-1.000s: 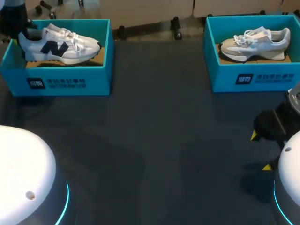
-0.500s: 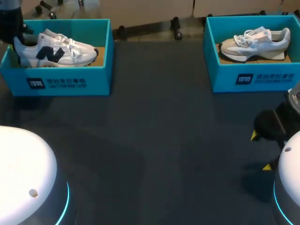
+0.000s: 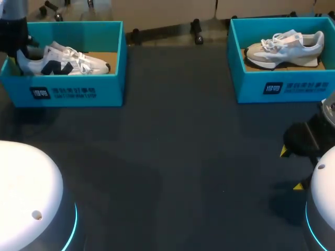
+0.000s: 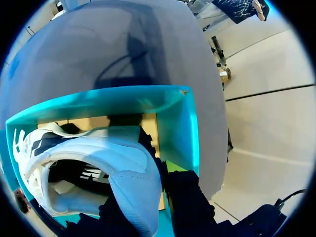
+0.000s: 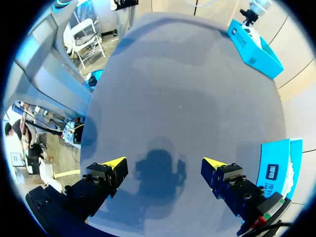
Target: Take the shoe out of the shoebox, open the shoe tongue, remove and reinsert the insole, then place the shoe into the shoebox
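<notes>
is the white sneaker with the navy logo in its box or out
In. The white sneaker lies inside the left shoebox, its sole below the rim, with the left gripper shut on its heel.

At the table's [image 3: 172, 157] near corners two white domes are gleaming, the left arm's base [image 3: 29, 188] and the right arm's base [image 3: 323, 201]. Each is wearing a thin ring of cyan light low on its side and showing one small round hole. Over the table's right edge the right gripper [image 3: 291, 169] is showing a matte black body. Its fingers [image 5: 101, 180] are looking blocky and black, studded with small screws and ending in yellow wedges. At the table's far-left corner the left gripper [image 4: 160, 200] is showing only dark finger shapes.
</notes>
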Tool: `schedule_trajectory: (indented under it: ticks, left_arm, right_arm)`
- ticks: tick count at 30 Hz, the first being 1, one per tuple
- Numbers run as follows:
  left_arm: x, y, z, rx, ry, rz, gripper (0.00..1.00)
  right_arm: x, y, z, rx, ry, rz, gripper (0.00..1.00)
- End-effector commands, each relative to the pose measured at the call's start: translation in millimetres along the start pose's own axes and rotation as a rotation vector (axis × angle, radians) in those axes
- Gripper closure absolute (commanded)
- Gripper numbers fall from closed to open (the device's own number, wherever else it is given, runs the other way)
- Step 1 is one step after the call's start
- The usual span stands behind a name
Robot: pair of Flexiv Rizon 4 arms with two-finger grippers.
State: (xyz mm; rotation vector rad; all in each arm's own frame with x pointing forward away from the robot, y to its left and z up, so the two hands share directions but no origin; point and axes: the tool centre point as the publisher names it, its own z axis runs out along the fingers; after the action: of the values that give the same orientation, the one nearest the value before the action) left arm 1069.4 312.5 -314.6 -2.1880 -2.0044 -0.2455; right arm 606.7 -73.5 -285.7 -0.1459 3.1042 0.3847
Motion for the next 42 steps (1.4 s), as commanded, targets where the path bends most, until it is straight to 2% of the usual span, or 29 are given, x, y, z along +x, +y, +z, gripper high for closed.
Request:
schedule_trajectory:
  ticks: [1,9,16,27,42]
  left_arm:
    - [-1.6,-3,6,0.001,0.003,0.0,1.0]
    - [-9.6,-8,19,0.03,0.006,-0.002,1.0]
    - [-16.0,-5,23,0.059,-0.038,0.007,1.0]
    - [-24.5,-7,37,0.053,-0.008,0.025,1.0]
    - [-24.7,-7,56,0.084,-0.018,0.102,1.0]
  right_arm:
    - [2.2,-0.5,0,0.0,-0.004,0.0,0.0]
    - [2.2,-0.5,0,0.0,-0.004,0.0,0.0]
    - [2.2,-0.5,0,0.0,-0.004,0.0,0.0]
    - [2.2,-0.5,0,0.0,-0.004,0.0,0.0]
    - [2.2,-0.5,0,0.0,-0.004,0.0,0.0]
